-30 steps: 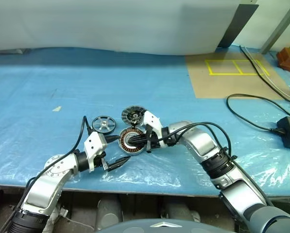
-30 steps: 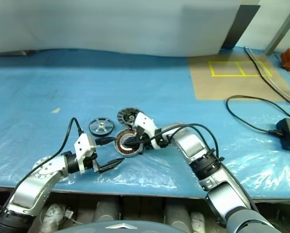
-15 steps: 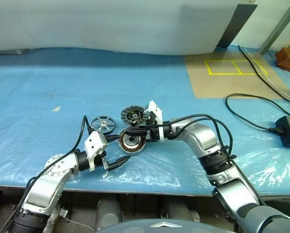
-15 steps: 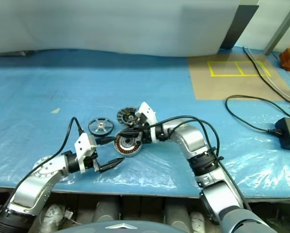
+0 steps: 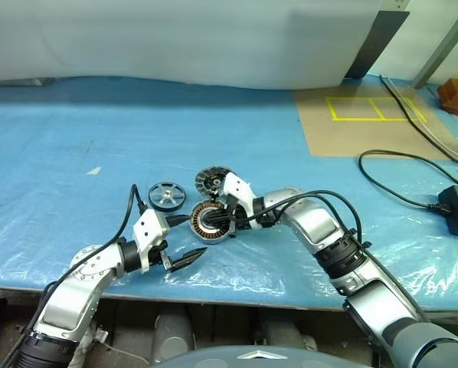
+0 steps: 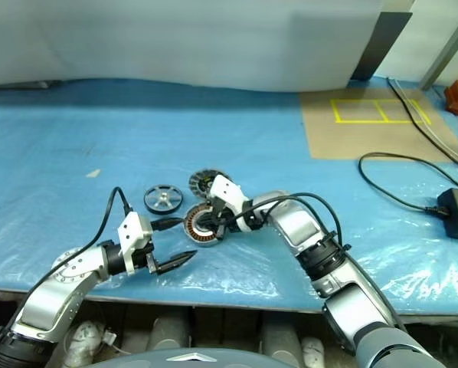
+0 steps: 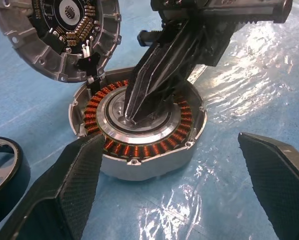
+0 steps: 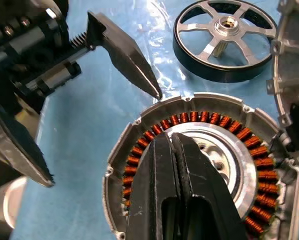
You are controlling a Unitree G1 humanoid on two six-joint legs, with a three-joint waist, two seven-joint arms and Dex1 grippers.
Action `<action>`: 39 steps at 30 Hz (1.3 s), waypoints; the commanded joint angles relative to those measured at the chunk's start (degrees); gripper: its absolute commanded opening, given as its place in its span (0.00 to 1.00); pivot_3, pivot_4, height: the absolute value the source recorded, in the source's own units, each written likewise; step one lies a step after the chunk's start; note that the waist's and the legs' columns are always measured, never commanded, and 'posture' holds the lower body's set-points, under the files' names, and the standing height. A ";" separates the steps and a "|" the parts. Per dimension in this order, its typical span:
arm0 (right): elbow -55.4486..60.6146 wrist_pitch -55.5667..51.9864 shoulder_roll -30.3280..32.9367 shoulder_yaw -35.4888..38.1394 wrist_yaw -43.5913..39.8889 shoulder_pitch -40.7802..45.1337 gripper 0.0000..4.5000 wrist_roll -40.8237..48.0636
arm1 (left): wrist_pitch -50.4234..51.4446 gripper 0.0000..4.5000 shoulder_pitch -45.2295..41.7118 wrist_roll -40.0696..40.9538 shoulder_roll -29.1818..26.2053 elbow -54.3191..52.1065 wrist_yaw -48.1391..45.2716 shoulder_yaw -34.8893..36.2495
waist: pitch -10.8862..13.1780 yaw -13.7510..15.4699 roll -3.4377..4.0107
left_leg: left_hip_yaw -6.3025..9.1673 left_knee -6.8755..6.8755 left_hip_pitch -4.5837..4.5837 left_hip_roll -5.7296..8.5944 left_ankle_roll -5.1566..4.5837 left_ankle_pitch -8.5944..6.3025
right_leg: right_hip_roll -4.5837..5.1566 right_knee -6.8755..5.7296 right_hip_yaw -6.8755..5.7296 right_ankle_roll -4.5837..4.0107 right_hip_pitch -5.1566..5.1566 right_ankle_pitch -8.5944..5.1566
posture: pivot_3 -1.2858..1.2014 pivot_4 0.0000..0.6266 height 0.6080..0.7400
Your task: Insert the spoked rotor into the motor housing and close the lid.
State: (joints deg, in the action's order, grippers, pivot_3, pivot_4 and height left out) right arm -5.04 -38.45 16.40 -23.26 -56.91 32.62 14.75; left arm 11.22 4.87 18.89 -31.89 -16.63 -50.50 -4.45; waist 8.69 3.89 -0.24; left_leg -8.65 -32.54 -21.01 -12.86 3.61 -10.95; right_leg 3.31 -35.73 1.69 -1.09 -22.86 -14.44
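Near the front edge of the blue-sheeted worktop, my right gripper is clenched with nothing between its 2 fingers, tips pressed together on the metal centre of the motor housing, inside the copper winding ring. My left gripper is released, fingers spread wide, holding nothing, hovering just in front of the housing on its left side; 1 fingertip sits close to the housing's rim, can't tell if touching. Spoked rotor lies flat on the sheet just left of the housing, apart from it, untouched. Lid is tilted up against the housing's far rim, ribbed side showing, small wires at the join. No readable writing anywhere. Toward the far right corner: brown board with yellow tape squares; black cable runs to a black box at the right edge.
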 commanded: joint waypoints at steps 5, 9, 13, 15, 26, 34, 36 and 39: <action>2.62 -1.39 -1.82 3.61 -0.33 0.60 0.01 4.20 | -0.75 1.00 -0.75 0.40 -0.11 -1.08 -0.36 0.20 | 0.01 -0.25 0.00 | 0.01 0.08 -0.14 -0.06 0.01 0.01 | -0.13 0.00 -0.02 0.22 -0.18 0.14 | 0.52 0.24 1.00; -1.42 2.69 2.50 -5.12 0.88 0.00 0.01 -5.50 | -0.80 1.00 -0.44 0.39 -0.22 -1.27 -0.42 0.31 | 0.01 -0.13 0.00 | 0.01 0.22 -0.14 -0.05 0.02 0.00 | -0.13 0.06 -0.06 0.23 -0.18 0.14 | 0.52 0.24 1.00; -2.38 4.75 6.57 -10.51 -0.47 -1.56 0.01 -10.34 | -0.80 1.00 -0.37 0.34 -0.15 -1.33 -0.33 0.34 | -0.17 -0.12 0.13 | 0.00 0.22 0.09 -0.02 0.03 0.00 | -0.08 0.05 -0.04 0.23 0.01 0.14 | 0.52 0.24 1.00; -1.83 3.78 5.60 -8.26 -0.26 -1.50 0.01 -8.17 | -0.85 1.00 -0.35 0.35 -0.18 -1.22 -0.37 0.41 | -0.24 0.14 0.13 | 0.00 0.22 0.27 0.00 0.02 -0.01 | -0.01 0.07 -0.04 0.16 0.23 0.08 | 0.52 0.24 1.00; 0.89 3.52 -1.77 3.94 -0.80 0.14 0.01 2.38 | -0.69 1.00 -1.14 0.82 -0.27 -0.54 -0.92 0.84 | -0.24 -0.20 0.11 | -0.03 0.12 -0.14 -0.01 0.00 0.00 | -0.06 0.04 0.01 0.20 -0.20 0.08 | 0.52 0.24 1.00; -0.79 5.75 2.88 -5.19 -3.90 -0.67 0.01 -4.98 | -0.66 1.00 -1.10 0.78 -0.43 -0.45 -0.87 1.07 | -0.23 -0.14 0.10 | -0.01 0.24 -0.16 0.00 0.01 0.00 | -0.06 0.08 -0.06 0.25 -0.21 0.11 | 0.52 0.24 1.00; -3.80 8.90 6.56 -10.32 -5.19 -1.62 0.01 -10.30 | -0.61 1.00 -1.15 0.78 -0.34 -0.40 -0.74 1.08 | -0.26 -0.14 0.16 | -0.01 0.23 -0.15 0.01 0.02 0.00 | -0.04 0.08 -0.05 0.26 -0.20 0.11 | 0.52 0.24 1.00; -4.59 9.76 9.94 -13.81 -7.11 -2.67 0.01 -13.21 | -0.67 1.00 -1.03 0.76 -0.28 -0.26 -0.61 1.16 | -0.57 0.18 0.22 | -0.01 0.24 0.15 0.03 0.01 -0.01 | 0.01 0.12 -0.05 0.21 0.12 0.06 | 0.52 0.24 1.00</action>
State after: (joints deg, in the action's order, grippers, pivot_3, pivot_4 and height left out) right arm -5.13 -26.47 23.36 -30.65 -62.57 33.69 7.25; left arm 11.23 3.84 18.97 -31.99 -16.16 -51.05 -4.29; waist 8.13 4.08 -0.02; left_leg -8.67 -32.29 -20.75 -12.83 3.62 -10.96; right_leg 3.34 -35.54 1.63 -1.02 -22.59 -14.48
